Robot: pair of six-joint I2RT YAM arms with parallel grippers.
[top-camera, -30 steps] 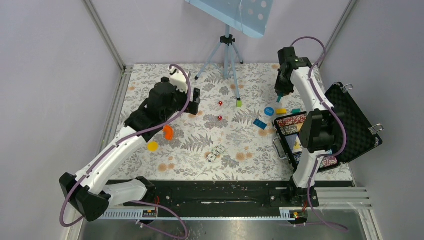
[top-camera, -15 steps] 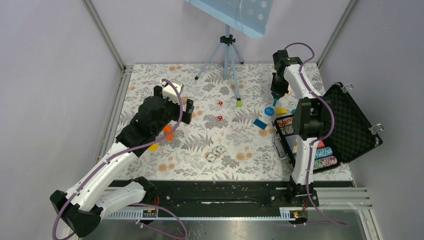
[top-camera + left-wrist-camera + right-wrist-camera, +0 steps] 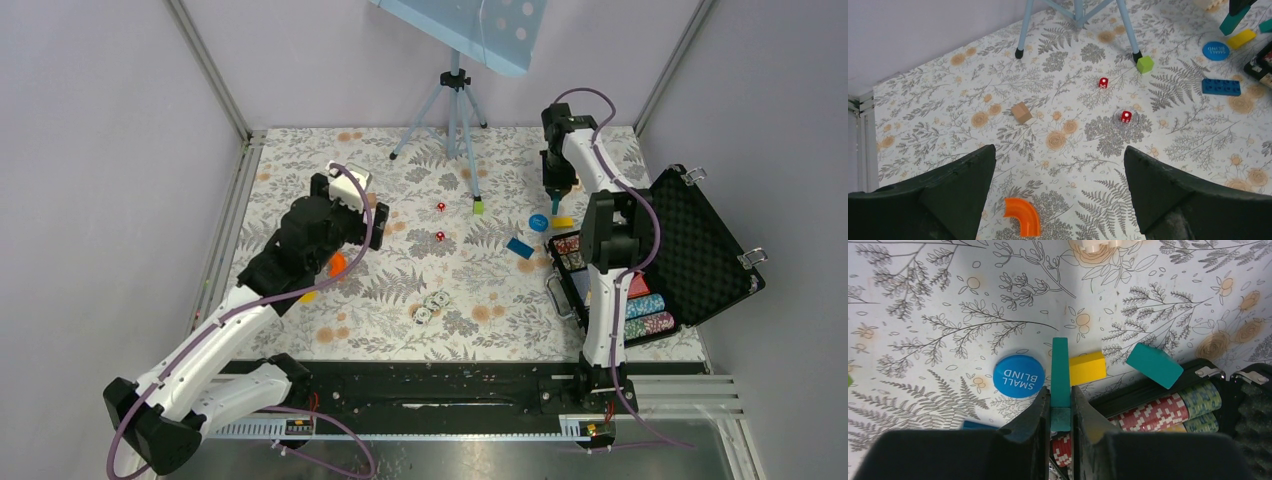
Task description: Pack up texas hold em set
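Note:
The black briefcase (image 3: 712,245) lies open at the right, with rows of poker chips (image 3: 648,312) inside; chips (image 3: 1168,407) also show in the right wrist view. A blue "SMALL BLIND" disc (image 3: 1019,376) lies on the mat just left of the case. Two red dice (image 3: 1103,82) (image 3: 1126,116) lie mid-mat. My right gripper (image 3: 1060,400) is shut on a teal brick (image 3: 1060,370), held above the case's far corner. My left gripper (image 3: 1060,160) is open and empty above the mat, with the orange curved piece (image 3: 1020,216) between its fingers' lines.
A tripod (image 3: 455,95) stands at the back. A green cube (image 3: 1145,64), a tan cube (image 3: 1021,112), a blue brick (image 3: 1221,86), a yellow brick (image 3: 1087,368) and a second teal brick (image 3: 1154,365) lie on the mat. Small white pieces (image 3: 430,305) lie mid-mat.
My left gripper has drawn back to the left and toward the near edge. My right gripper has moved down with the teal brick still in it.

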